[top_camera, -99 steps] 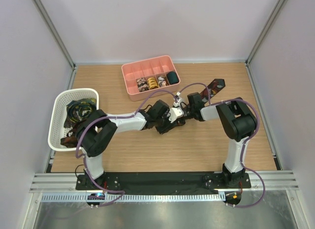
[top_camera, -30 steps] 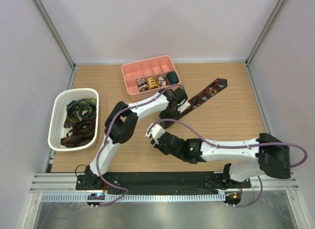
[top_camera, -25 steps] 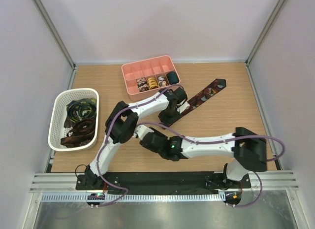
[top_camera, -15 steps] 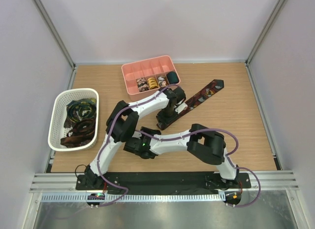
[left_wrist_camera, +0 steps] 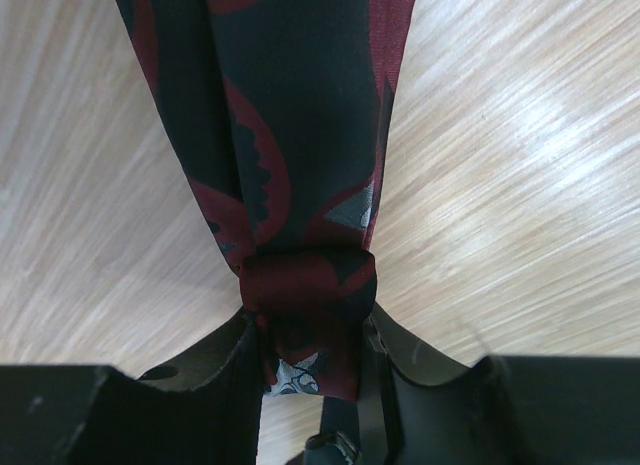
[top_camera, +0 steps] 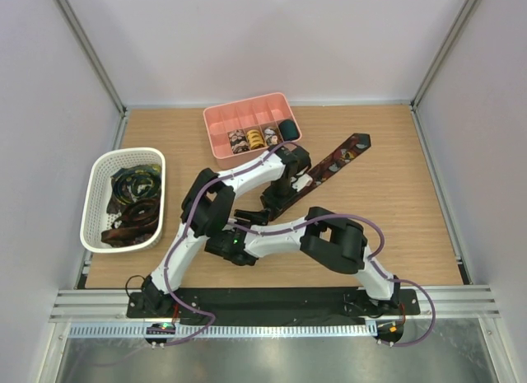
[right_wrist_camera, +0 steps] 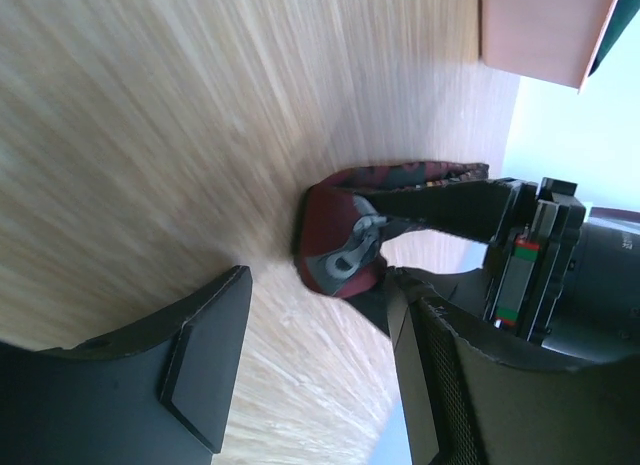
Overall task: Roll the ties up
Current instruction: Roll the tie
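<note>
A dark tie with red print (top_camera: 338, 156) lies stretched diagonally on the table, its wide pointed end at the far right. My left gripper (top_camera: 274, 203) is shut on its folded near end (left_wrist_camera: 308, 285); the tie (left_wrist_camera: 290, 135) runs away from the jaws. My right gripper (top_camera: 249, 220) is open and empty, just left of that end. In the right wrist view the folded end (right_wrist_camera: 345, 245) sits ahead between the wide-open fingers (right_wrist_camera: 205, 365), held by the left gripper (right_wrist_camera: 540, 255). Four rolled ties (top_camera: 254, 137) sit in the pink tray.
The pink divided tray (top_camera: 247, 106) stands at the back, with a dark green roll (top_camera: 287, 130) in its right compartment; its corner shows in the right wrist view (right_wrist_camera: 540, 30). A white mesh basket (top_camera: 123, 155) at the left holds several loose ties (top_camera: 132, 198).
My right arm has swung left across the table and folded back, bringing its open gripper beside the tie's near end. My left gripper has kept its hold and drawn the tie slightly nearer.
</note>
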### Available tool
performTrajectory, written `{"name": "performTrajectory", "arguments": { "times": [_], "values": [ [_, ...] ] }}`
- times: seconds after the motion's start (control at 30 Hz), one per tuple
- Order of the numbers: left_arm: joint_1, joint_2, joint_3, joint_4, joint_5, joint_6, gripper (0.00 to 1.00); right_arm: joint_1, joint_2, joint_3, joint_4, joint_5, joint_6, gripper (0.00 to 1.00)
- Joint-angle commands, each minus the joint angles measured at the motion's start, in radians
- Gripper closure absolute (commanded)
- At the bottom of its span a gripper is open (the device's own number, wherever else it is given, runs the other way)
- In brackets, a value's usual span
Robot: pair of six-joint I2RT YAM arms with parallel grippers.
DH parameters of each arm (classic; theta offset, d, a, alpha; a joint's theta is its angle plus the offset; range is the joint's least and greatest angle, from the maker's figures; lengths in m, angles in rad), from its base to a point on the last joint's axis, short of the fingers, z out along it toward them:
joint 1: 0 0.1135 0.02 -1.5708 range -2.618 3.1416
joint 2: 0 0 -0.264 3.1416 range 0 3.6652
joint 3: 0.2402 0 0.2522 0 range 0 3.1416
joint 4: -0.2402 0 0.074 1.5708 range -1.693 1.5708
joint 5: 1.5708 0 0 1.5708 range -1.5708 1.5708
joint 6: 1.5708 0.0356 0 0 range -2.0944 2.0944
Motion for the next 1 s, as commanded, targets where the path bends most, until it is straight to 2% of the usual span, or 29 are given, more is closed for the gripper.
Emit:
{"name": "performTrajectory", "arguments": {
  "times": [0.0, 0.27, 0.4, 0.53, 0.77, 0.8, 0.83, 0.97],
  "values": [
    [-0.005, 0.067, -0.023, -0.067, 0.074, -0.015, 0.78, -0.025, 0.021, 0.024, 0.026, -0.015, -0.026, 0.36],
    [-0.005, 0.059, -0.008, -0.106, 0.079, -0.026, 0.78, -0.039, 0.05, 0.024, 0.052, -0.046, -0.037, 0.36],
    [-0.005, 0.067, 0.003, -0.11, 0.094, -0.03, 0.78, -0.042, 0.067, 0.033, 0.049, -0.059, -0.022, 0.41],
    [-0.005, 0.074, 0.015, -0.13, 0.09, -0.032, 0.78, -0.054, 0.097, 0.056, -0.002, -0.06, 0.012, 0.48],
    [-0.005, 0.073, 0.018, -0.136, 0.076, -0.036, 0.77, -0.083, 0.166, 0.11, -0.128, -0.045, 0.13, 0.46],
    [-0.005, 0.073, 0.017, -0.138, 0.074, -0.036, 0.77, -0.085, 0.173, 0.116, -0.14, -0.04, 0.139, 0.48],
    [-0.005, 0.073, 0.015, -0.139, 0.071, -0.036, 0.77, -0.086, 0.179, 0.119, -0.154, -0.037, 0.159, 0.57],
    [-0.005, 0.07, 0.012, -0.144, 0.067, -0.035, 0.77, -0.089, 0.171, 0.113, -0.152, -0.04, 0.178, 0.76]
  ]
}}
